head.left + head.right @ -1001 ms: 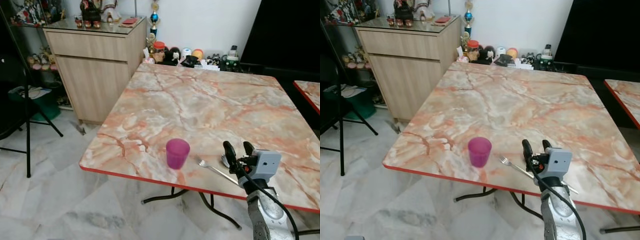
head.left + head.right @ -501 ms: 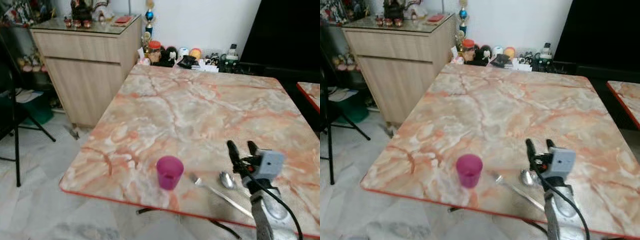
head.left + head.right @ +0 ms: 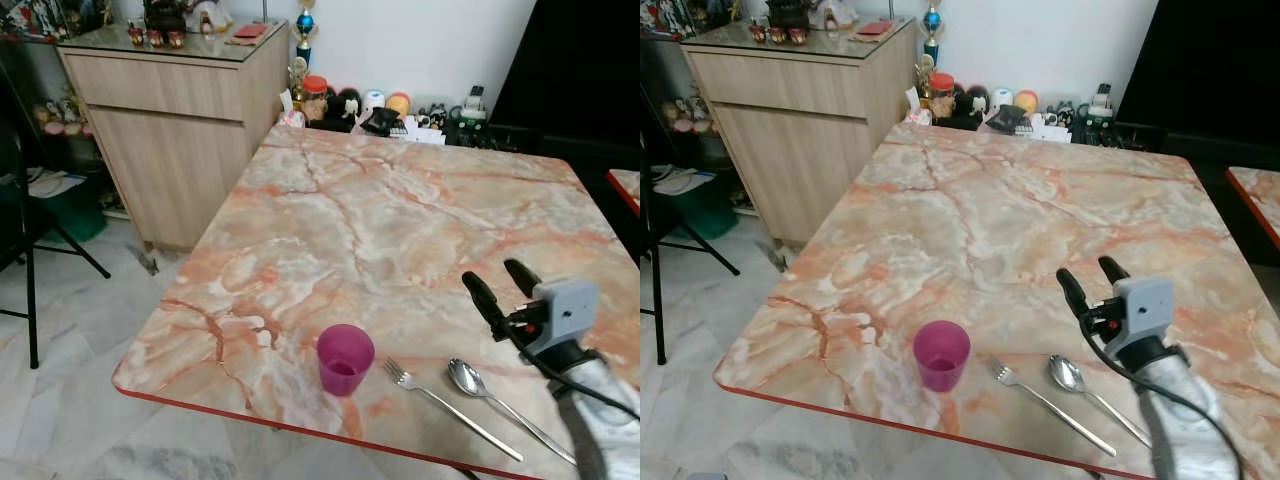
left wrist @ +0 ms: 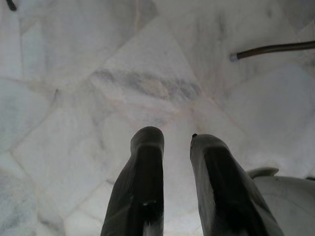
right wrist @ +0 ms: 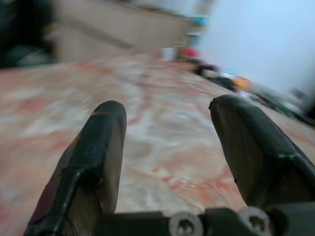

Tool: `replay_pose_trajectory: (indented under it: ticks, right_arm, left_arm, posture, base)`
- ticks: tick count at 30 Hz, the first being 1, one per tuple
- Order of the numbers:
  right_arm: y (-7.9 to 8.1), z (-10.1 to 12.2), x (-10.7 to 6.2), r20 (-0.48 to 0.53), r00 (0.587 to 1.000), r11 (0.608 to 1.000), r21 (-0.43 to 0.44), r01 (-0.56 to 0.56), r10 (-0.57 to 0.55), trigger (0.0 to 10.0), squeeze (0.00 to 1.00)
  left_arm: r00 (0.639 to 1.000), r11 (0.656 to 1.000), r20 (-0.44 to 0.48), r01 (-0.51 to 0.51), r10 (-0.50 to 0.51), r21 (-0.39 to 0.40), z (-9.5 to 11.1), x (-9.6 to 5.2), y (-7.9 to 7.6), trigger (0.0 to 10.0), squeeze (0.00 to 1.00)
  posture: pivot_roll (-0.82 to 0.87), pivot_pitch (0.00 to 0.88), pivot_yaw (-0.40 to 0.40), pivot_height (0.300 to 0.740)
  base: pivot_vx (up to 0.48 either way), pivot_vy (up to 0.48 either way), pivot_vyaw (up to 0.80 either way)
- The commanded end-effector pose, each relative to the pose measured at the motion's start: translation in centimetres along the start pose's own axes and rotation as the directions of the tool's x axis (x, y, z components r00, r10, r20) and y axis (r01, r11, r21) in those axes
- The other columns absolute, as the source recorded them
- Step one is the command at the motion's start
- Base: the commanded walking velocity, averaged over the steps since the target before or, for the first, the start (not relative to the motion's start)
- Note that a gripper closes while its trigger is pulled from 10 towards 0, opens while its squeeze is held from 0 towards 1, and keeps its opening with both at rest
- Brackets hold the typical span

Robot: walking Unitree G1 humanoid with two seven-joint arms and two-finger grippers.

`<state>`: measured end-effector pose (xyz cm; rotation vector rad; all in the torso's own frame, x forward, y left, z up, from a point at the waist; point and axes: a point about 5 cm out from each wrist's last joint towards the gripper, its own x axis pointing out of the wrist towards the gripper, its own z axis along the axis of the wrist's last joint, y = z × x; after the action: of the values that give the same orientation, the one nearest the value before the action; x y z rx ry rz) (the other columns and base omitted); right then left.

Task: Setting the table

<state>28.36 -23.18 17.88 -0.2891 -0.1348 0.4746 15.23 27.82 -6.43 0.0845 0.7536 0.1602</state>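
Hovering above the marble table (image 3: 400, 210), my right gripper (image 3: 498, 283) holds its two black fingers spread apart with nothing between them. Just below it on the tabletop lie a spoon (image 3: 500, 398) and, beside that, a fork (image 3: 448, 408), with a pink cup (image 3: 345, 358) standing upright near the front edge. My left gripper (image 4: 176, 140), fingers parted and holding nothing, hangs over the pale floor tiles (image 4: 74, 73).

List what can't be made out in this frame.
- Clutter behind the table's far edge: too small to identify, both eye views.
- Right wrist view: table and background smeared by motion blur beyond the right gripper.
- Cup's contents: rim and angle hide the bottom.
- Spoon handle end: covered by the right arm, right eye view.
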Motion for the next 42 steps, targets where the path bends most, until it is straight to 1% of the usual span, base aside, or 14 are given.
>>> replay_pose_trajectory:
  ticks: [1, 2, 3, 4, 8, 10, 12, 15, 18, 20, 25, 29, 31, 42]
  right_arm:
    - [0.8, -0.3, -0.3, -0.051, 0.993, 0.994, -0.001, -0.11, 0.11, 10.0, 0.0]
    - [1.2, -0.6, -1.0, -0.1, 0.971, 0.976, 0.035, -0.216, 0.219, 10.0, 0.0]
    - [1.2, -0.6, -1.0, -0.1, 0.971, 0.976, 0.035, -0.216, 0.219, 10.0, 0.0]
    - [1.6, -0.8, -1.6, -0.146, 0.941, 0.952, 0.069, -0.299, 0.306, 10.0, 0.0]
    - [2.5, -1.9, -2.3, -0.259, 0.869, 0.906, 0.072, -0.418, 0.421, 10.0, 0.0]
    - [2.7, -2.3, -2.7, -0.292, 0.843, 0.891, 0.091, -0.446, 0.452, 10.0, 0.0]
    - [2.7, -2.3, -2.8, -0.294, 0.837, 0.886, 0.105, -0.451, 0.461, 10.0, 0.0]
    - [3.4, -2.9, -3.3, -0.317, 0.793, 0.854, 0.17, -0.492, 0.52, 10.0, 0.0]
    - [3.9, -4.2, -3.9, -0.377, 0.757, 0.845, 0.195, -0.498, 0.534, 10.0, 0.0]
    - [4.1, -5.4, -4.0, -0.414, 0.75, 0.856, 0.229, -0.464, 0.517, 10.0, 0.0]
    - [4.6, -6.5, -3.9, -0.428, 0.747, 0.861, 0.26, -0.437, 0.509, 10.0, 0.0]
    - [4.4, -7.3, -3.8, -0.459, 0.746, 0.876, 0.256, -0.409, 0.482, 10.0, 0.0]
    - [4.2, -7.4, -3.6, -0.454, 0.757, 0.882, 0.264, -0.39, 0.47, 10.0, 0.0]
    - [4.7, -8.1, -3.5, -0.445, 0.751, 0.872, 0.285, -0.397, 0.487, 10.0, 0.0]
  left_arm:
    - [1.0, 1.0, -0.02, -0.002, 0.002, 0.0, -0.4, -0.1, 0.2, 10.0, 0.0]
    - [1.0, 1.0, -0.021, 0.003, -0.003, -0.001, -0.4, -0.1, 0.1, 10.0, 0.0]
    - [1.0, 1.0, -0.021, 0.003, -0.003, -0.001, -0.4, -0.1, 0.1, 10.0, 0.0]
    - [1.0, 1.0, -0.021, 0.008, -0.008, -0.003, -0.3, -0.1, 0.0, 10.0, 0.0]
    - [1.0, 1.0, -0.022, 0.011, -0.011, -0.006, -0.3, -0.1, -0.1, 10.0, 0.0]
    - [1.0, 1.0, -0.022, 0.009, -0.009, -0.007, -0.4, -0.1, 0.0, 10.0, 0.0]
    - [1.0, 1.0, -0.022, 0.008, -0.008, -0.008, -0.4, -0.1, 0.0, 10.0, 0.0]
    - [1.0, 1.0, -0.027, 0.01, -0.01, -0.008, -0.5, -0.2, 0.1, 10.0, 0.0]
    - [1.0, 1.0, -0.029, 0.01, -0.01, -0.008, -0.6, -0.2, 0.1, 10.0, 0.0]
    - [0.999, 1.0, -0.029, 0.014, -0.015, -0.007, -0.6, -0.2, 0.0, 10.0, 0.0]
    - [0.999, 1.0, -0.033, 0.017, -0.017, -0.005, -0.7, -0.3, 0.1, 10.0, 0.0]
    - [0.999, 0.999, -0.036, 0.036, -0.036, 0.015, -0.7, -0.2, -0.1, 10.0, 0.0]
    - [0.999, 0.999, -0.033, 0.037, -0.037, 0.018, -0.5, -0.2, 0.1, 10.0, 0.0]
    - [0.998, 0.999, -0.031, 0.046, -0.046, 0.02, -0.3, 0.0, -0.3, 10.0, 0.0]
  posture:
    - [0.08, 0.066, -0.032, 0.74]
    - [0.08, 0.065, -0.031, 0.74]
    - [0.08, 0.065, -0.031, 0.74]
    - [0.08, 0.065, -0.031, 0.74]
    - [0.09, 0.068, -0.031, 0.74]
    - [0.09, 0.069, -0.031, 0.74]
    - [0.09, 0.069, -0.03, 0.74]
    - [0.09, 0.071, -0.029, 0.74]
    - [0.09, 0.07, -0.029, 0.74]
    - [0.09, 0.069, -0.028, 0.74]
    - [0.09, 0.048, -0.026, 0.74]
    - [0.1, 0.035, -0.02, 0.74]
    - [0.09, 0.034, -0.017, 0.74]
    - [0.1, 0.047, -0.021, 0.74]
  base:
    - [0.0, 0.0, 0.0]
    - [0.0, 0.0, 0.0]
    - [0.0, 0.0, 0.0]
    - [0.0, 0.0, 0.0]
    - [0.0, 0.0, 0.0]
    - [0.0, 0.0, 0.0]
    - [0.0, 0.0, 0.0]
    - [0.0, 0.0, 0.0]
    - [0.0, 0.0, 0.0]
    - [0.0, 0.0, 0.0]
    - [0.0, 0.0, 0.0]
    - [0.0, 0.0, 0.0]
    - [0.0, 0.0, 0.0]
    - [0.0, 0.0, 0.0]
